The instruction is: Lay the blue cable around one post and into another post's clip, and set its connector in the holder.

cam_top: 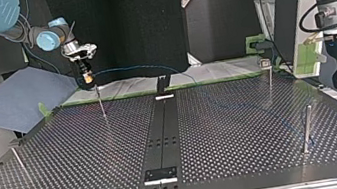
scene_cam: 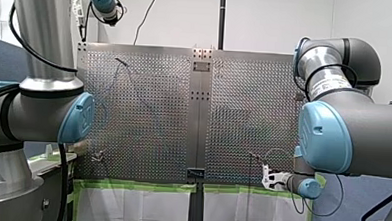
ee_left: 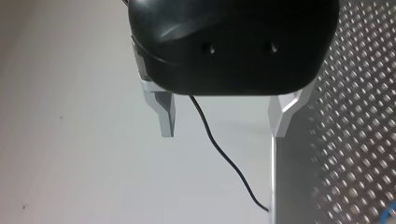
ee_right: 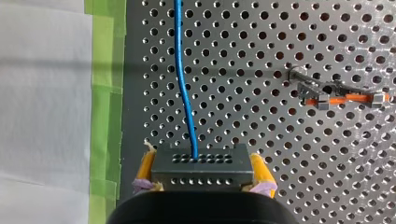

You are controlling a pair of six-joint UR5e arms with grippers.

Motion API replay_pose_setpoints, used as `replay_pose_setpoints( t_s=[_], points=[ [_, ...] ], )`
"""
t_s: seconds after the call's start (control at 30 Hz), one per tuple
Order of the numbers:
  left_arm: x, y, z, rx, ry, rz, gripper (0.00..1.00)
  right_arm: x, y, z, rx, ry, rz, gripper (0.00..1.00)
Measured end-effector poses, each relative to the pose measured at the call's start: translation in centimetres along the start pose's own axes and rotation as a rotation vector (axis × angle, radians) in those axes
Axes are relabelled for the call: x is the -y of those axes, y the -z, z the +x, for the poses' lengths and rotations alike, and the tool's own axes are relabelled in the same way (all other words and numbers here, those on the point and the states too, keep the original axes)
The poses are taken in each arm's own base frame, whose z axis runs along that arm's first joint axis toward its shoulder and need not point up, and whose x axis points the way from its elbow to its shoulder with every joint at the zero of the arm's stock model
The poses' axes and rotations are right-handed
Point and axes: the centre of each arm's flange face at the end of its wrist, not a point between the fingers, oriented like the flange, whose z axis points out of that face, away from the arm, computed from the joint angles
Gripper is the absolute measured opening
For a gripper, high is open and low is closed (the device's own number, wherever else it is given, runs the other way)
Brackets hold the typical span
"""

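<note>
Routing looks under way: at the top view's 10 o'clock, right gripper (cam_top: 86,78) is clamped on the connector (ee_right: 201,167), cable (ee_right: 183,84) leaving it at its 12 o'clock, and the clip post (ee_right: 327,91) sits near at its 2 o'clock with no cable in it. Cable then trails slack past the view's centre and round the post at the lower right, so the wrap is made, and clip and holder are left; holder not identified. Left gripper (ee_left: 223,123), on the arm at 3 o'clock, hangs past the table (ee_left: 355,140) edge, fingers spread, holding nothing.
</note>
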Motion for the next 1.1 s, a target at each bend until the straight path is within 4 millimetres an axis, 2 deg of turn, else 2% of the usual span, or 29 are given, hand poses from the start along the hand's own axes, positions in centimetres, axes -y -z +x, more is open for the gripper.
replay_pose_setpoints(
  t_s=[0.27,0.6,1.1],
  points=[
    [1.5,0.1,-1.3,-0.036,-0.038,0.055,1.00,0.1,0.0,0.0,0.004,-0.002,0.001,0.00],
    [0.7,0.3,2.2,-0.187,-0.124,-0.033,1.00,0.1,0.0,0.0,0.005,-0.002,0.001,0.00],
    [0.1,1.8,3.4,-0.323,-0.166,-0.086,1.00,0.0,0.1,0.0,0.008,-0.004,0.001,0.00]
  ],
)
